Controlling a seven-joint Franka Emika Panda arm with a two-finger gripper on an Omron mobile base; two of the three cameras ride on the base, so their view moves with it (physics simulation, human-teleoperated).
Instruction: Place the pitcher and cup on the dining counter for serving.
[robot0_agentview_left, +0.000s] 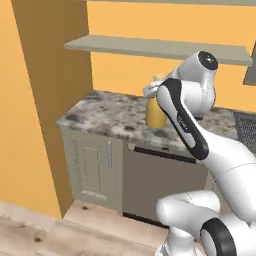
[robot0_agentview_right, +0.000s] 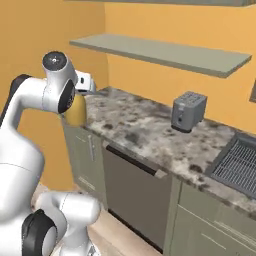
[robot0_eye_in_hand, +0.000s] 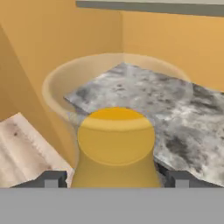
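- The white arm folds at the elbow, reaching forward over the marble counter (robot0_agentview_left: 107, 120).
- The gripper (robot0_eye_in_hand: 114, 178) straddles the yellow pitcher (robot0_eye_in_hand: 115, 144), a fingertip (robot0_eye_in_hand: 51, 179) at each side; contact is unclear.
- The pitcher is near the counter's left end.

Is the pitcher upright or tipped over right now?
Upright. In the left base view the pitcher is near the left end of the marble counter, neck uppermost; the hand view looks down into its open mouth, between the gripper fingertips.

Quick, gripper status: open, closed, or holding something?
Gripper: fingers sit on either side of the pitcher neck, but whether they are clamped on it or just around it cannot be told.
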